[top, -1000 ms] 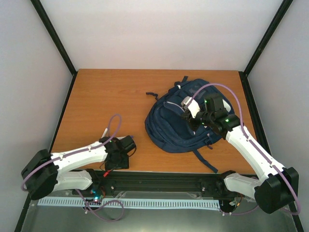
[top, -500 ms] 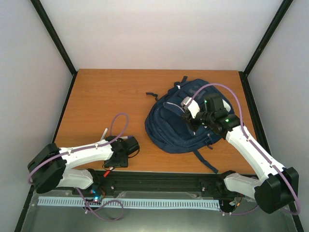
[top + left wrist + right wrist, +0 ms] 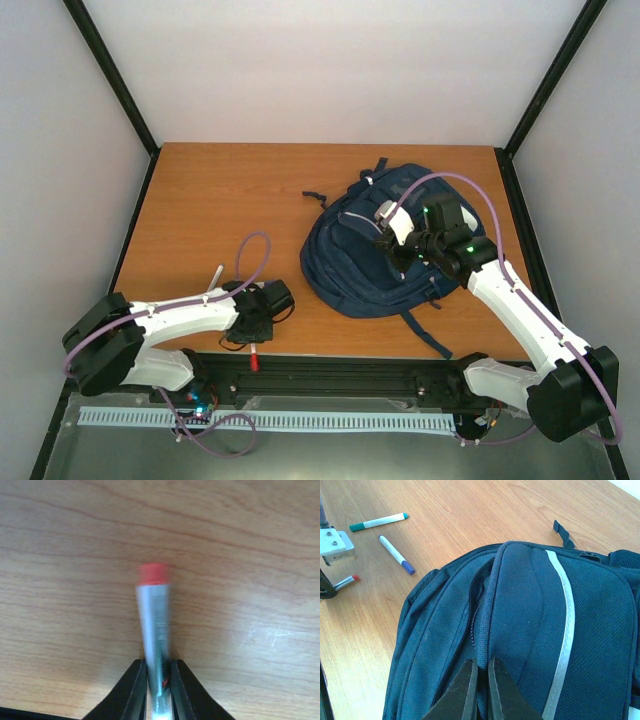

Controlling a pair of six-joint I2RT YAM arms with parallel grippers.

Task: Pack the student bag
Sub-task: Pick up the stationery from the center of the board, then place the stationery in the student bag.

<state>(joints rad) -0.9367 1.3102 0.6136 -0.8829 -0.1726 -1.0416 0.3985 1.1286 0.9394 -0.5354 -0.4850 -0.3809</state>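
Note:
The student bag (image 3: 365, 270) lies on the right half of the table, navy with a white stripe (image 3: 565, 610). My right gripper (image 3: 481, 666) is shut on a fabric seam of the bag (image 3: 530, 605) beside an open zipper, pinching it up. My left gripper (image 3: 159, 667) is shut on a silver marker with a red cap (image 3: 153, 605), which sticks out over the wood. From above, the left gripper (image 3: 252, 335) sits at the table's near edge with the marker's red end (image 3: 253, 360) pointing toward the arm bases.
A green-capped marker (image 3: 377, 522) and a blue-capped marker (image 3: 396, 554) lie on the wood left of the bag. A white pen (image 3: 215, 277) shows beside the left arm. A bag strap (image 3: 425, 330) trails toward the near edge. Dark frame posts stand at the table's sides.
My left gripper has closed on the red-capped marker and shifted slightly right along the near edge. The right gripper and the bag have not moved.

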